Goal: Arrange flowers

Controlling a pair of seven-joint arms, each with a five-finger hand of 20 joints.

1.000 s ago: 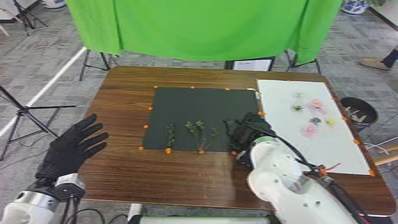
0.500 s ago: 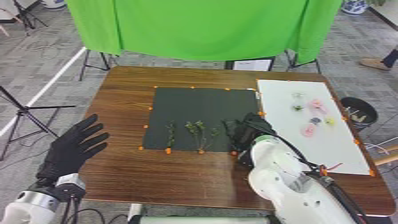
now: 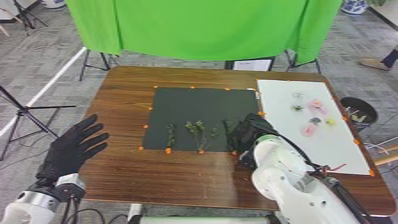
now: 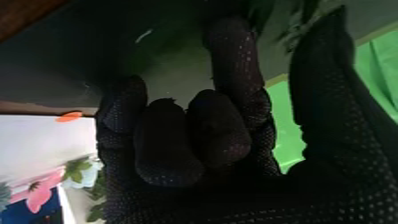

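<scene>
My left hand (image 3: 69,151) is open over the table's left side. My right hand (image 3: 248,132) is low over the black mat's near right corner, beside a thin green sprig (image 3: 229,124). Two more green sprigs, one narrow (image 3: 171,135) and one branching (image 3: 198,131), lie on the mat's near part. In the right wrist view my right hand (image 4: 238,65) has several fingers bent, with one finger and the thumb straighter and apart; green stems (image 4: 306,12) lie beyond. Pink flowers (image 3: 316,106), a yellow one (image 3: 330,121) and a bluish one (image 3: 314,120) lie on the white sheet.
The black mat (image 3: 202,102) and white sheet (image 3: 333,157) lie side by side on the brown table (image 3: 133,175), with orange markers along their edges. A black bin (image 3: 359,106) stands off the right edge, and a green cloth (image 3: 204,30) hangs beyond the far edge.
My right forearm has shifted slightly to the right, while the right hand stays at nearly the same spot on the mat. The left hand and the flowers have not moved.
</scene>
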